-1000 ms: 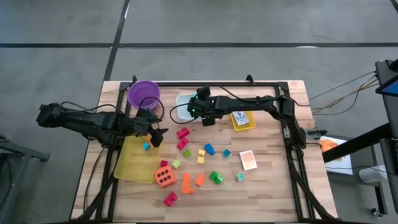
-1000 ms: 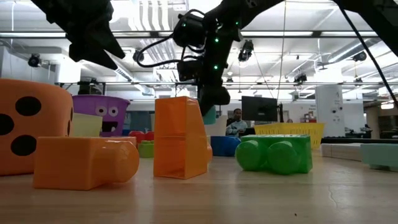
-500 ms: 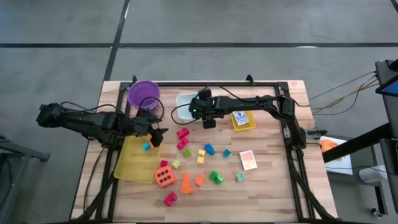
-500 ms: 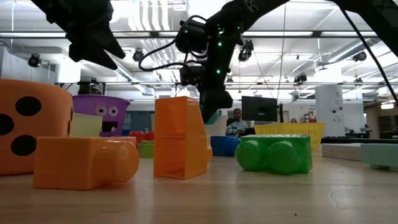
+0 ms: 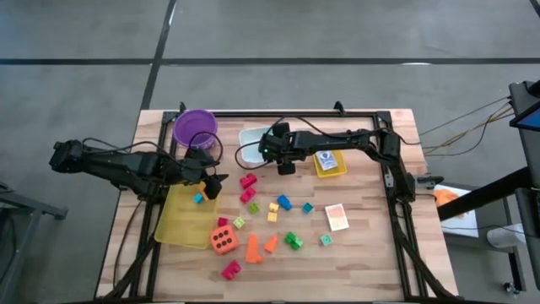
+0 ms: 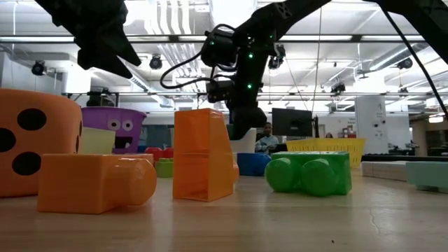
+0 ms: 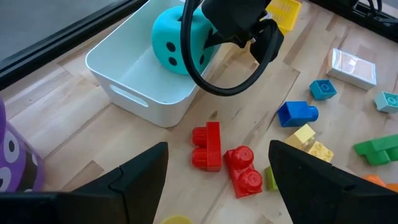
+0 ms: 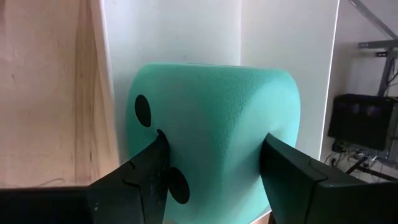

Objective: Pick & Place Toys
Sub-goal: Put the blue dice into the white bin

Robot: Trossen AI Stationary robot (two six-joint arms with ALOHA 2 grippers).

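Looking down, the right end effector [image 5: 283,160] hangs over the white tray [image 5: 246,135] at the table's [image 5: 363,245] twelve o'clock, while the left end effector [image 5: 214,187] waits at nine o'clock above the yellow tray [image 5: 181,224]. Level with the table, blocks crowd the foreground. From the left wrist, spread fingers frame the teal die [image 7: 177,40], sitting in the tray. From the right wrist, fingers pinch the die, probably for release there.

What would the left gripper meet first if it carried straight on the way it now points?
Judging by its wrist view, the open left gripper points at the two red blocks on the table, so those likely come first. The white tray holding the teal die lies beyond them. Depth is uncertain.
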